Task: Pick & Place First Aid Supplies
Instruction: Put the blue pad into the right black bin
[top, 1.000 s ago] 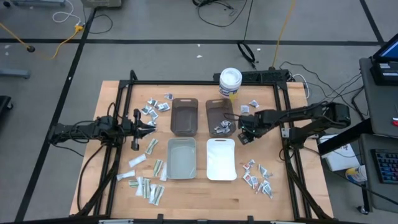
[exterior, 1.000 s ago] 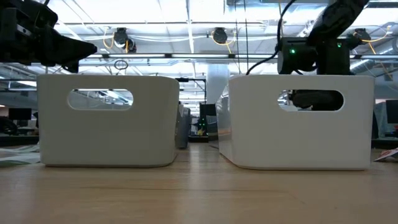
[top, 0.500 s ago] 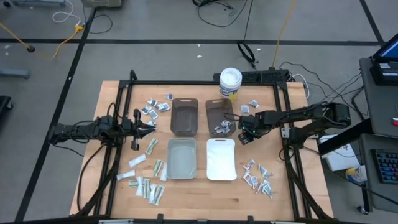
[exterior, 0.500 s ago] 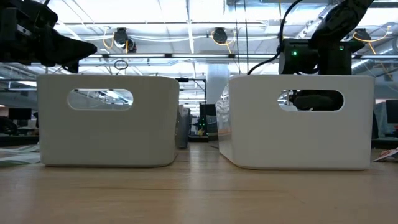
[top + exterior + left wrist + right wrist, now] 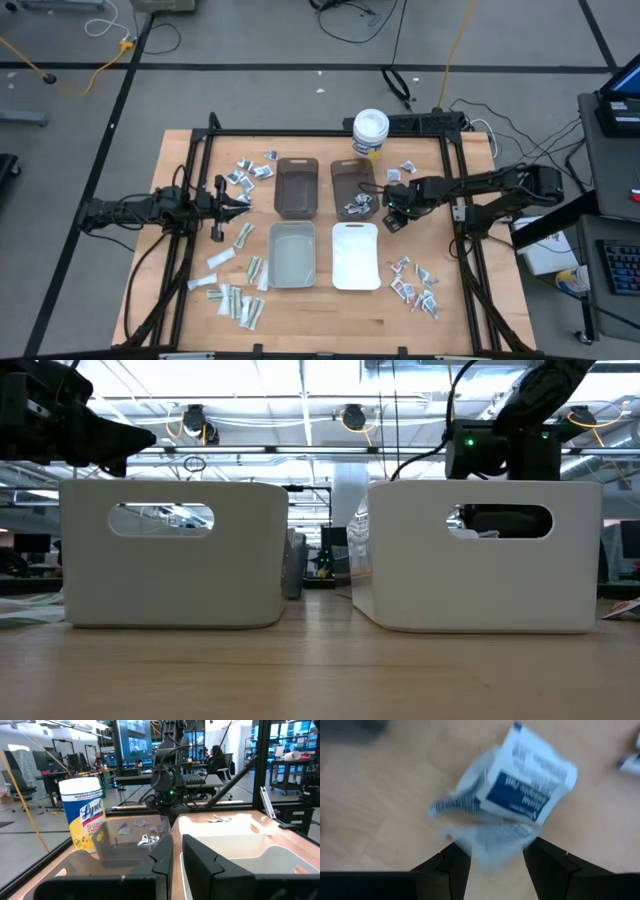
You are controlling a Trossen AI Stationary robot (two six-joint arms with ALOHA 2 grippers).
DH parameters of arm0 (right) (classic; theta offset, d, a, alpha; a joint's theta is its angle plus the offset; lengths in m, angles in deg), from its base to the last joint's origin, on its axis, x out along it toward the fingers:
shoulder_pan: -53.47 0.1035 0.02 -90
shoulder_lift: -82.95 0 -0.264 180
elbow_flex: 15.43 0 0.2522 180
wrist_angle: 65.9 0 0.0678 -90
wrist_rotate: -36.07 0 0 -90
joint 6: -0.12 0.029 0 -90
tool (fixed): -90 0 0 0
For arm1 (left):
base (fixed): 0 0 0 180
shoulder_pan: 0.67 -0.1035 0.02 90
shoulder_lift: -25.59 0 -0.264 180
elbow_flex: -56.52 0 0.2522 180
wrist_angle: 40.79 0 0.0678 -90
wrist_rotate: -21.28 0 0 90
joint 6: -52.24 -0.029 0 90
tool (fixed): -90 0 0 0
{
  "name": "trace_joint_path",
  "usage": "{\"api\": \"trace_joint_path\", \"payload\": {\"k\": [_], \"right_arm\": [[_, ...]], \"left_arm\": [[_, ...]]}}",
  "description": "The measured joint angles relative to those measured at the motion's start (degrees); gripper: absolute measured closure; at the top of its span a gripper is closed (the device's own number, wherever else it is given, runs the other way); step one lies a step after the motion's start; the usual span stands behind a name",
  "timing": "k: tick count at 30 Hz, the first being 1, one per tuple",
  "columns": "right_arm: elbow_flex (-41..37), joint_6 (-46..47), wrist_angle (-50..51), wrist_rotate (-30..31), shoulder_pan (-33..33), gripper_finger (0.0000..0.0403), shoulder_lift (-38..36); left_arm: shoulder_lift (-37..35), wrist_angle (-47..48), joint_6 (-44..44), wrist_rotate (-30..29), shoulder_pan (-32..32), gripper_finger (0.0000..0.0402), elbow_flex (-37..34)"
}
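I am in the picking step. My right tool (image 5: 396,214) is low over the counter (image 5: 330,310), just beside the right brown bin (image 5: 352,178) and near the white bin (image 5: 355,256). In the right wrist view its two fingers (image 5: 451,862) stand apart, about half open, with a white packet with a blue label (image 5: 520,780) between and ahead of them. The packet lies crumpled on the wood; I cannot tell if the fingers already touch it, but they have not closed on it. I judge that the next move needs a small descent and a firm close on the packet edge, then a lift toward a bin.

More packets (image 5: 415,283) lie near the right front corner, others (image 5: 248,172) on the left side. My left tool (image 5: 232,204) waits above the counter beside the left brown bin (image 5: 296,186), its fingers (image 5: 161,857) only slightly apart and holding nothing.
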Motion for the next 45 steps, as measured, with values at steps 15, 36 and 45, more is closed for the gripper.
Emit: {"api": "trace_joint_path", "payload": {"k": [15, 36, 45], "right_arm": [[0.2, -18.21, -0.96, -0.01, -0.09, 0.0234, -0.02], [0.22, -20.01, -0.87, -0.84, -0.09, 0.0401, -0.04], [5.15, -19.78, 6.55, -2.99, -0.12, 0.0402, -1.67]], "left_arm": [[0.0, 0.0, 0.0, 0.0, 0.0, 0.0355, -0.01], [-0.02, 0.0, 0.0, 0.0, 0.0, 0.0355, -0.02], [0.0, 0.0, 0.0, 0.0, 0.0, 0.0355, -0.02]]}}
